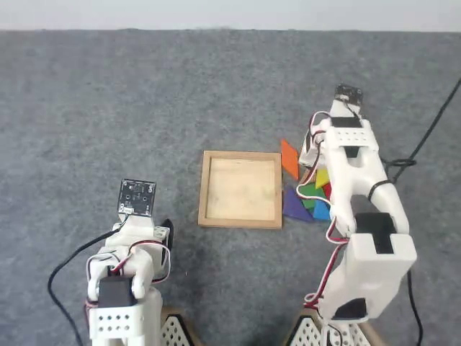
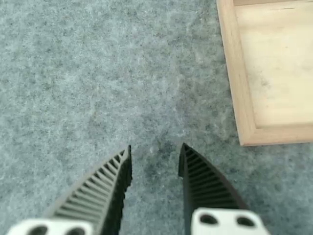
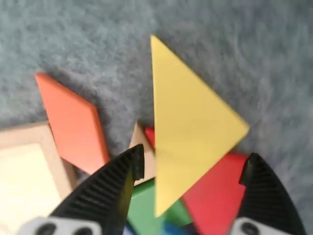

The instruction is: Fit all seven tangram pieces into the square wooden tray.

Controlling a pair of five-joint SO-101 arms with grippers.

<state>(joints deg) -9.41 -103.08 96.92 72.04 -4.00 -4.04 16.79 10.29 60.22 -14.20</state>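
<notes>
Right gripper (image 3: 194, 154) hangs with its jaws spread wide, one on each side of a yellow triangle (image 3: 186, 127), and grips nothing. The yellow triangle lies on top of the pile, over a red piece (image 3: 215, 191) and a green piece (image 3: 146, 205). The tip of a pale tan piece (image 3: 143, 149) pokes out beside them. An orange parallelogram (image 3: 73, 122) lies flat next to the pile, close against the outer rim of the wooden tray (image 3: 54, 161).

From the high view, a purple triangle (image 1: 294, 205) and a blue piece (image 1: 321, 210) sit at the near side of the same pile. All the pieces lie on the grey tabletop (image 1: 144, 94) just beside the tray's right edge, partly under the right arm (image 1: 360, 187). The tray sits flat near the middle of the tabletop, its pale floor bare.

Left gripper (image 2: 155, 147) is well apart from the pieces, on the tray's other side. Its jaws are parted over bare grey surface, near the tray's near left corner, and hold nothing. Black cables (image 1: 432, 130) trail across the right edge of the tabletop.
</notes>
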